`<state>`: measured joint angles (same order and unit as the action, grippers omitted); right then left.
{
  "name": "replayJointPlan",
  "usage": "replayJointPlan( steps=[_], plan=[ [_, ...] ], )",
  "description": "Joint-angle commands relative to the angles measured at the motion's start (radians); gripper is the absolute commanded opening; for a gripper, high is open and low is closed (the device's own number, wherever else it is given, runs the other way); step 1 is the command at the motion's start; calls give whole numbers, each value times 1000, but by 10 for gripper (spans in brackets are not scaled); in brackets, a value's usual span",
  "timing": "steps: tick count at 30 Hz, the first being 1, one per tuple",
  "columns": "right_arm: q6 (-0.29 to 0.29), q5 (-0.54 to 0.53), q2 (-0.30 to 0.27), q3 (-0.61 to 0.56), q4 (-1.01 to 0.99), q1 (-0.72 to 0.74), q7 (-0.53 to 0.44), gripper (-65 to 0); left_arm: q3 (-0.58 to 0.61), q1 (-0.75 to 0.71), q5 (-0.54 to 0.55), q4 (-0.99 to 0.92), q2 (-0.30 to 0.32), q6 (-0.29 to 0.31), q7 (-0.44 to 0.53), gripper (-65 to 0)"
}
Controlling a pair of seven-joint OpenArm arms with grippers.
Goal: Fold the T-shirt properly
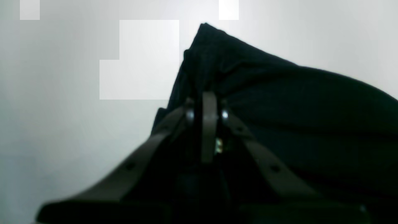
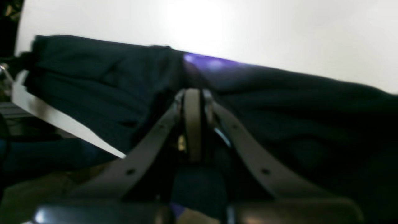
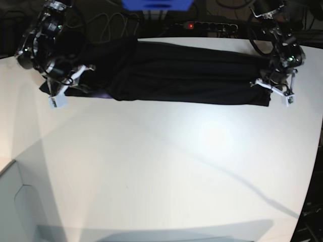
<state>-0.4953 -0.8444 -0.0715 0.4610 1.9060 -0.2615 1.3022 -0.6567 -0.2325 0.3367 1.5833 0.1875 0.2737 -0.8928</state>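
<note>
Left gripper (image 1: 209, 102) pressed together, pinching a bunched edge of the shirt (image 1: 311, 124); black cloth peaks just past the tips and drapes off to the right in its wrist view. Right gripper (image 2: 193, 99) likewise shut, over the shirt (image 2: 102, 90), cloth spreading both ways beneath the tips. That wrist view is blurry, so whether an edge is held, and exactly which, is hard to tell.

Base view: shirt (image 3: 186, 73) stretched into a long flat band across the far side of the white surface (image 3: 166, 166), running between the two arms. Left gripper (image 3: 272, 86) at the band's right end, right gripper (image 3: 68, 83) at its left end. Left end of the band looks more bunched and wider. Power strip (image 3: 204, 25) with a red light sits beyond the far edge, blue object (image 3: 157, 4) beside it.
</note>
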Motion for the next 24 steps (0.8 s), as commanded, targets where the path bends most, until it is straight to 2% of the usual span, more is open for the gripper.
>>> replayJointPlan(
  steps=[1,5,6,9,13,24],
  plan=[
    [22,-29,-6,-5,13,1,-26,-650,-7,3,2,15,16,2,10,-649],
    [117,-14,0,-12,13,-11,-34,-650,-7,6,2,15,16,2,10,-649],
    [126,-5,0,-32,13,-14,-34,-650,-5,6,2,15,16,2,10,-649],
    [128,24,2,-94,16,-20,-36,-650,-5,6,2,15,16,2,10,-649],
    [129,58,39,-143,17,-31,-36,-650,-5,8,2,15,16,2,10,-649],
    [129,57,88,-305,17,-35,-36,-650,-7,8,2,15,16,2,10,-649]
  ],
)
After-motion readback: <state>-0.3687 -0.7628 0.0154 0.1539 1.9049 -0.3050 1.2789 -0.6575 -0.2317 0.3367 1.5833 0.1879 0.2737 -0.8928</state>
